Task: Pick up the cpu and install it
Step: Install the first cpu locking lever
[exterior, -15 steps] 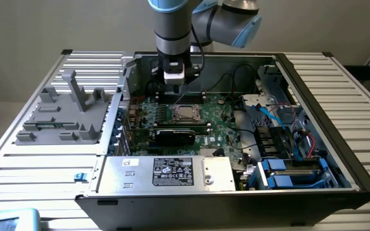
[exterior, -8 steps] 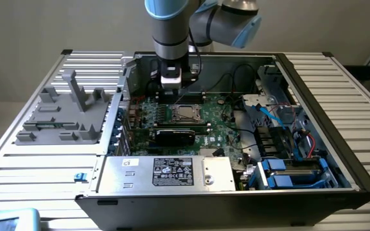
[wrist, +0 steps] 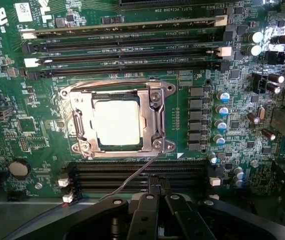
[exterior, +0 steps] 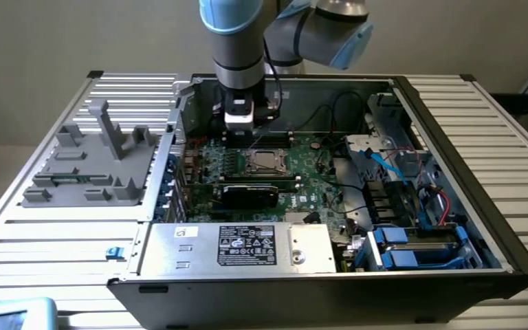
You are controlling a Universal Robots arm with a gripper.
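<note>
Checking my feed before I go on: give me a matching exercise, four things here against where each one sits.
Things:
1. cpu
2. graphics card
3. power supply box
4. grey fixture

Places:
A. outside the case, on the exterior view's left
B. in the motherboard socket
C. along the case edge nearest the exterior camera
D. between the socket and the power supply box

Pairs: 1-B; 2-D; 3-C; 4-A
</note>
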